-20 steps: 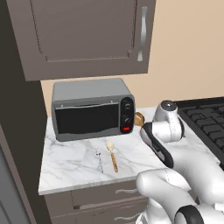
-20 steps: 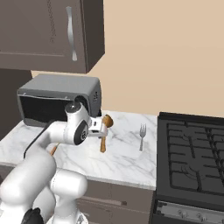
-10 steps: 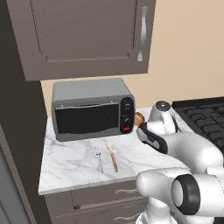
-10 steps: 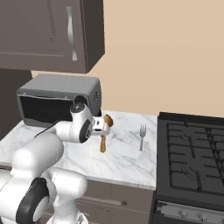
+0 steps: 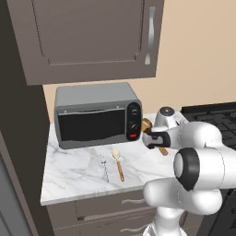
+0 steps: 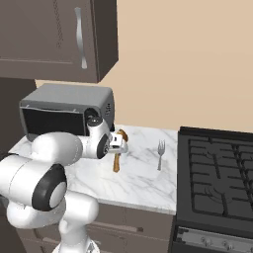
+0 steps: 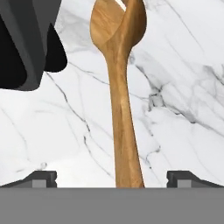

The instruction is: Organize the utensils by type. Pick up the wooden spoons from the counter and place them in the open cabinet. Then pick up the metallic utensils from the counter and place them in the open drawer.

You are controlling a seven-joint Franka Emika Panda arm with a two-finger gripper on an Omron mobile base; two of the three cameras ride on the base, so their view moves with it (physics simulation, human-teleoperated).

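The longer wooden spoon (image 7: 120,96) lies on the white marble counter (image 7: 183,65), handle toward the hand camera and brown bowl away. My gripper (image 7: 112,178) is open just above it, one fingertip on each side of the handle. From the base I see the same spoon (image 5: 147,125) (image 6: 117,160) under the gripper (image 5: 154,138) (image 6: 120,143), just right of the toaster oven. The shorter wooden spoon (image 5: 118,164) with its pale bowl lies further left on the counter (image 5: 78,170). A thin metallic utensil (image 5: 105,167) lies beside it. A metal fork (image 6: 160,150) rests near the stove. The open cabinet and open drawer are out of view.
A grey toaster oven (image 5: 97,115) (image 6: 66,111) stands at the back of the counter, its corner (image 7: 26,43) close to the hand. A shut wall cabinet (image 5: 92,37) hangs above. A black stove (image 6: 217,173) borders the counter on the right. Shut drawer fronts (image 5: 120,205) run below.
The hand has shifted a little toward the toaster oven, over the long spoon, and the arm's elbow has swung round. The jaws stay open. No utensil has moved.
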